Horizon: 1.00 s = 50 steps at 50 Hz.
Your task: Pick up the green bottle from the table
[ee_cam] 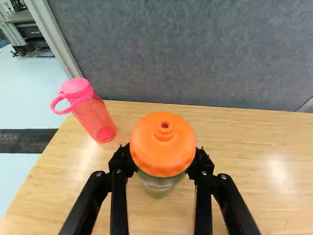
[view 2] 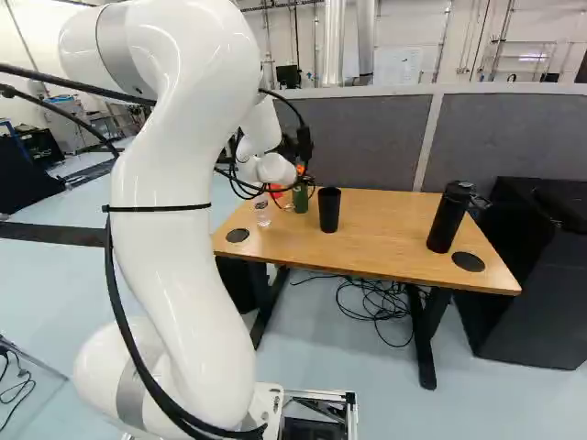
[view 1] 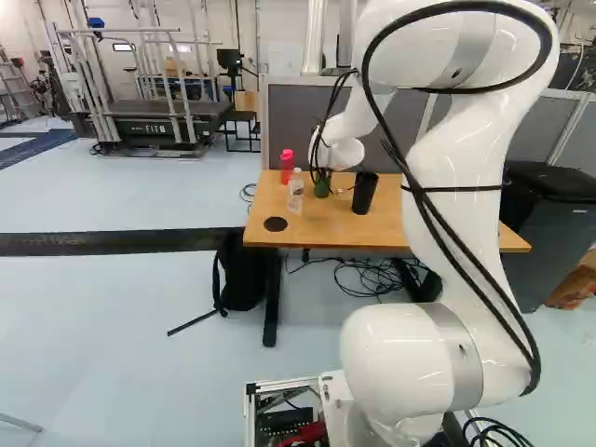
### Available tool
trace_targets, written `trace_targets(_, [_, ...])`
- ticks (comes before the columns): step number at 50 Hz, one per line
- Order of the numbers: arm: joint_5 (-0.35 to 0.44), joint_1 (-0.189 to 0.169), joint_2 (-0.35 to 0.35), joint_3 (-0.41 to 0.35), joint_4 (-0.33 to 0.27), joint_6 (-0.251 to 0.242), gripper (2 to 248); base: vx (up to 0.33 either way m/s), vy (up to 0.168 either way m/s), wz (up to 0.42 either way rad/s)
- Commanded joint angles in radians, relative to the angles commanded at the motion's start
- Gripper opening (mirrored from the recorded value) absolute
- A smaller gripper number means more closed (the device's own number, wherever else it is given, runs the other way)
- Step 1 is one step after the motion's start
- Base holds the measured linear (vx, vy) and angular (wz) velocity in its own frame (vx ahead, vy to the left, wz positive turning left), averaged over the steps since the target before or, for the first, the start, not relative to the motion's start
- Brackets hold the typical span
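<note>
Item: our hand [view 2: 301, 177], grasping the green bottle [ee_cam: 159, 185], upright between its fingers, orange cap [ee_cam: 164, 142] foremost in our wrist view. Base views only: black tumbler [view 2: 329, 211], near the hand. Right base view only: black flask [view 2: 448, 218], worktop [view 2: 390, 229], well apart from the hand.

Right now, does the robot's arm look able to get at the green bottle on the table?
Yes, it looks so: the gripper is already at both sides of the green bottle, by its orange cap, and the pink bottle stands off to one side.
</note>
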State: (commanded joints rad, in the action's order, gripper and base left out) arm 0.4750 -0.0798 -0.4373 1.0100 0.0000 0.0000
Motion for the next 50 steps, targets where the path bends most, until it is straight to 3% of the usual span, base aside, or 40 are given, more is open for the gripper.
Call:
trace_targets(25, [0.0,-0.001,0.065,-0.029,0.0,0.0,30,0.0,0.0,0.0])
trace_targets(50, [0.0,-0.006,0.22,-0.153,0.0,0.0,30,0.0,0.0,0.0])
